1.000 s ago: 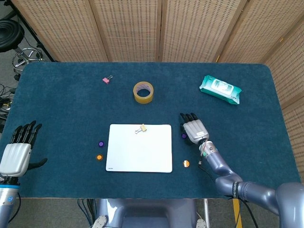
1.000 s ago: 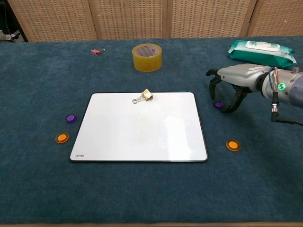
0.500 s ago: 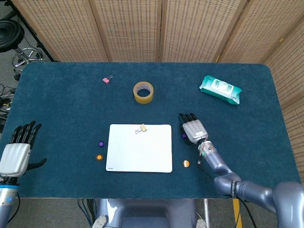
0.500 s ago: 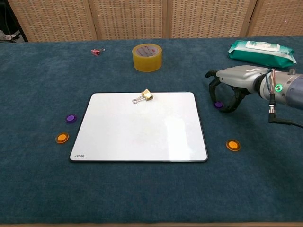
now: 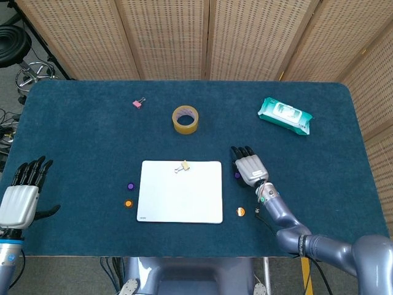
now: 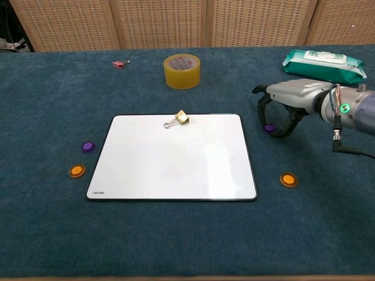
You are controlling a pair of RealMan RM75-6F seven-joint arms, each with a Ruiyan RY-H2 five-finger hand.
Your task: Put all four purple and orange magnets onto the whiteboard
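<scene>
**Hand Over a Purple Magnet**

The right hand (image 6: pixel 285 104) curls its fingers down around a purple magnet (image 6: pixel 269 127) just right of the whiteboard (image 5: pixel 180 192); it has hardly moved on the desk. Whether it pinches it, I cannot tell. The left hand (image 5: pixel 23 195) is spread, empty, at the left edge. Four magnets lie off the board. The board's small writing is too tiny to read.

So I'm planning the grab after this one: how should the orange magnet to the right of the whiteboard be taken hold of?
Grip the orange magnet by its rim, thumb and a finger on opposite sides, coming straight down from above. It is a low round disc lying flat on the cloth, apart from the whiteboard, so only its edge offers purchase. The right robot hand is the nearer one, though it is curled over the purple magnet.
</scene>
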